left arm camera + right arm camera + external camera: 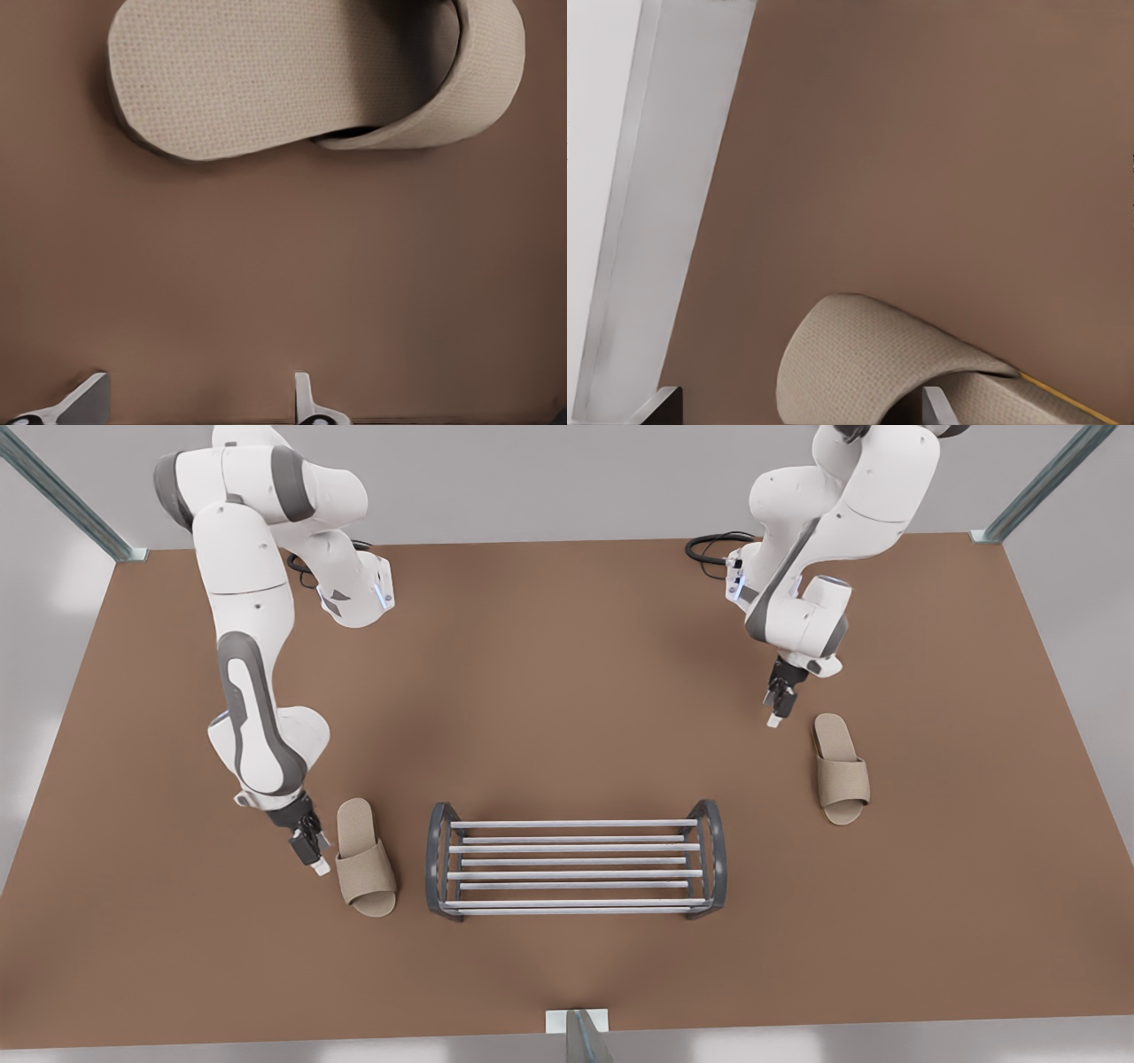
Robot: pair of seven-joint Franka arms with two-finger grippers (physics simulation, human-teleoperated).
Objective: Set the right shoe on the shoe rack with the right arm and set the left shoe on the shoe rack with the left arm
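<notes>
The shoe rack [576, 864], with dark arched ends and silver bars, stands near the table's front middle with nothing on it. A beige slipper, the left shoe [365, 856] [310, 75], lies flat at the front view's left of the rack. My left gripper [314, 857] [195, 403] hangs low beside it, open and apart from it. The other beige slipper, the right shoe [840, 769] [877, 372], lies at the front view's right. My right gripper [777, 713] [799, 407] is open near its heel end, holding nothing.
Both slippers and the rack rest on the brown table [567, 673]. Its side edge [700, 221] runs well away from the right shoe. Metal frame posts [1045, 483] stand at the back corners, and a small bracket [578, 1027] sits at the front edge.
</notes>
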